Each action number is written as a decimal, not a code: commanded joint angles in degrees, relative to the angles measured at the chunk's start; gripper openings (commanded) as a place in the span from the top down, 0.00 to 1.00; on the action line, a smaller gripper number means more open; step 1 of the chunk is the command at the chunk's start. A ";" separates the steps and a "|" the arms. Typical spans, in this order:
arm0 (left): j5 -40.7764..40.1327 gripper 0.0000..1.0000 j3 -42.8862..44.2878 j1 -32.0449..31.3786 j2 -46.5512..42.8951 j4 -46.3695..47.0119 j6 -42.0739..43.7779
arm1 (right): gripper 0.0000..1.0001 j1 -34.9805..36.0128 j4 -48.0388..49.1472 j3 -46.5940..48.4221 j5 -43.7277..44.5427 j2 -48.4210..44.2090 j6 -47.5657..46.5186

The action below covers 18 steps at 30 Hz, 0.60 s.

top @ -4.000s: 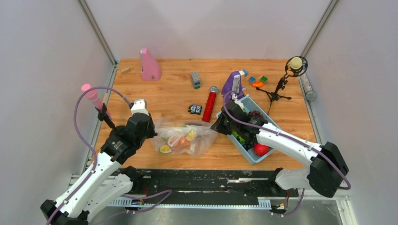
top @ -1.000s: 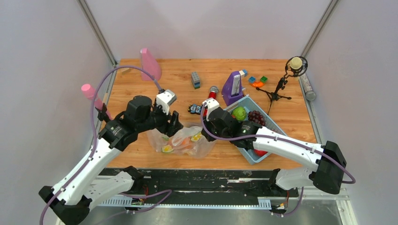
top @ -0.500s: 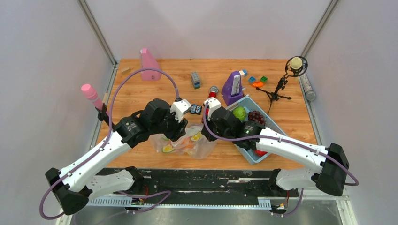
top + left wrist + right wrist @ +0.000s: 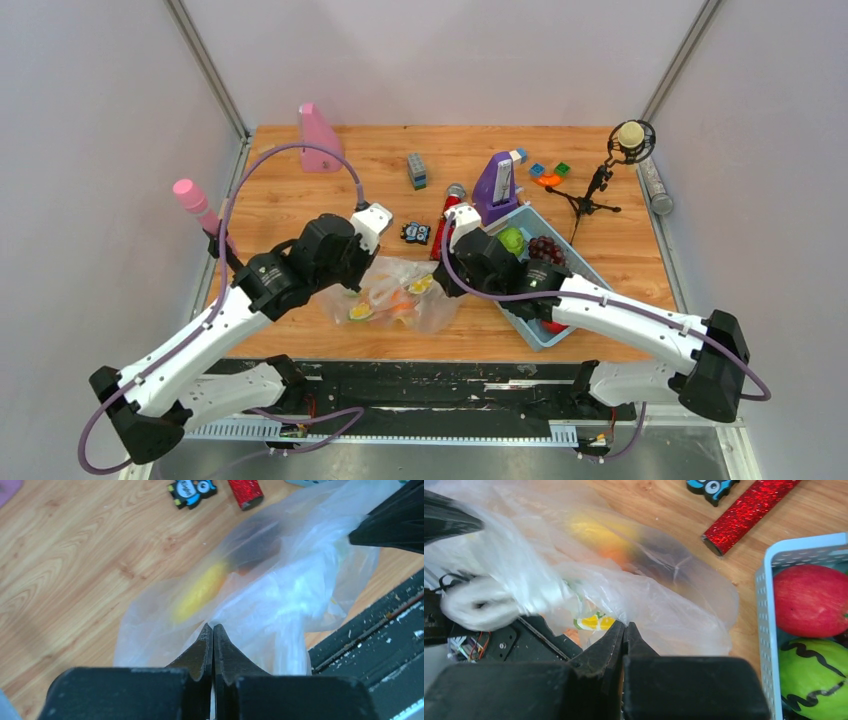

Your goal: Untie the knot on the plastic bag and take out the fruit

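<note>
1. Lying on the table [image 4: 300, 200] toward its 6 o'clock edge, the plastic bag [image 4: 432, 312] is slack and not yet opened, so I judge the pull should run flat along the film, 9 against 3 o'clock, not upward
2. Left gripper [image 4: 213, 628], at the bag's 10 o'clock, has its jaws pressed together with film caught at the tips; right gripper [image 4: 625, 626], at 2 o'clock, is likewise closed on a fold, and both bites look thin, so tug slowly or the film may slip or tear
3. Fruit [image 4: 390, 300], a yellow banana [image 4: 200, 592] among it, lies inside near the bag's middle and should weigh it down
4. Knot [image 4: 479, 604], seemingly the whitish bunched lump at 9 o'clock in the right wrist view, sits apart from the right tips, so regripping nearer it would loosen it better
</note>
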 commanded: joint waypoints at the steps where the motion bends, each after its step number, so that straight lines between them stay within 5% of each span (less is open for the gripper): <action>1: -9.75 1.00 -0.09 -0.08 -5.98 0.59 -5.41 | 1.00 -0.52 1.71 -1.28 8.33 -3.67 6.52; 7: -17.95 1.00 -3.26 -0.03 -14.85 2.62 -15.45 | 1.00 -2.30 1.18 -3.62 12.77 -5.83 15.36; 13: -14.61 1.00 -8.84 -0.08 -22.66 8.80 -21.21 | 0.97 -2.62 1.17 -4.89 12.63 -7.46 16.58; 16: -11.63 1.00 -10.25 -0.08 -23.87 12.12 -20.06 | 0.77 -2.61 2.34 -4.78 9.46 -8.16 11.03; 18: -10.03 1.00 -10.19 -0.08 -23.52 13.08 -18.83 | 0.47 -2.56 3.13 -4.51 6.59 -8.99 6.66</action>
